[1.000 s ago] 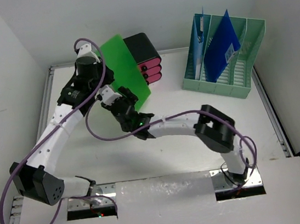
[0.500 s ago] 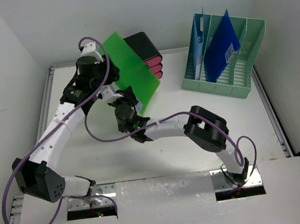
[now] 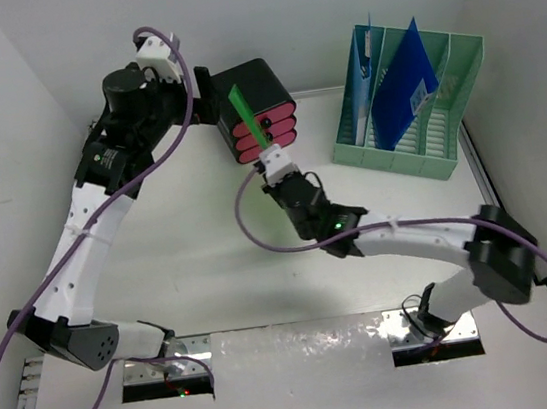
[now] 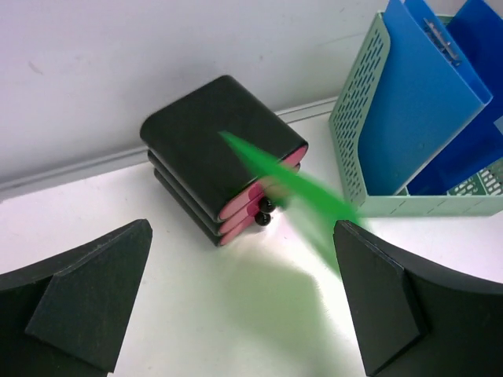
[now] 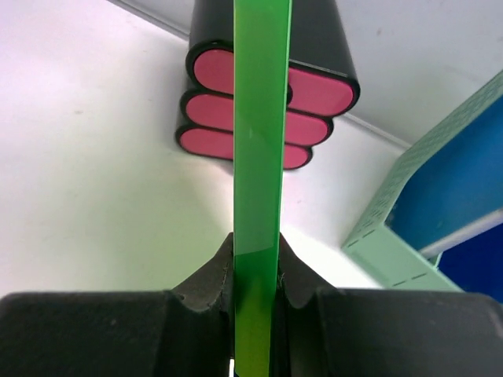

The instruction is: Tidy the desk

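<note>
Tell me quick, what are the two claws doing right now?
Left gripper: open, holding nothing.
Right gripper: shut on the green folder.

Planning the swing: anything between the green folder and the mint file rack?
Nothing visible. Only bare desk lies between the green folder, clamped in the right gripper, and the mint file rack; the black drawer unit sits behind the folder.
</note>
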Robot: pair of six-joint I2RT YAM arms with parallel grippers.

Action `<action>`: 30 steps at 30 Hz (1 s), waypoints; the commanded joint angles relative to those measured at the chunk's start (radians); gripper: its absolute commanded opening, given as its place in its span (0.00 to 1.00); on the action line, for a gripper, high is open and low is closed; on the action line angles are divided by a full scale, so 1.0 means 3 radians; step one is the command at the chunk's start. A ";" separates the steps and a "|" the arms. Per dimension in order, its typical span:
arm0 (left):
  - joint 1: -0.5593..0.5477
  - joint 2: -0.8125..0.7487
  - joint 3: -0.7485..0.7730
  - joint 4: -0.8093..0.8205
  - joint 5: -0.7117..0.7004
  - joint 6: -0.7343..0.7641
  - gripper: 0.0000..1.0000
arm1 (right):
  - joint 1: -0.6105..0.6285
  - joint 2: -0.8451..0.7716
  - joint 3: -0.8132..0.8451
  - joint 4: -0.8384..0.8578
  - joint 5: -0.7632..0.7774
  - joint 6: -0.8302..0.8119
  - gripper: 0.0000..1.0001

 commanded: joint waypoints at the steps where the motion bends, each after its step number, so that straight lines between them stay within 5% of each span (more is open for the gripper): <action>1: -0.0009 -0.0079 0.0267 -0.0257 0.0043 0.0239 1.00 | -0.0149 -0.0532 -0.0173 -0.0357 -0.0547 0.0581 0.00; 9: 0.0007 -0.0110 0.0207 -0.0273 -0.0126 0.0341 1.00 | -0.0430 -0.1906 -0.0480 -0.0649 -0.0754 0.0495 0.00; 18: 0.0012 -0.0089 0.0033 -0.0119 -0.0075 0.0316 1.00 | -0.0451 -0.2527 0.0046 -0.0717 -0.0238 -0.0415 0.00; 30: 0.0012 -0.0028 -0.0228 0.0116 0.0103 0.0306 0.99 | -0.0451 -0.1485 0.2131 -0.0322 0.0289 -0.2731 0.00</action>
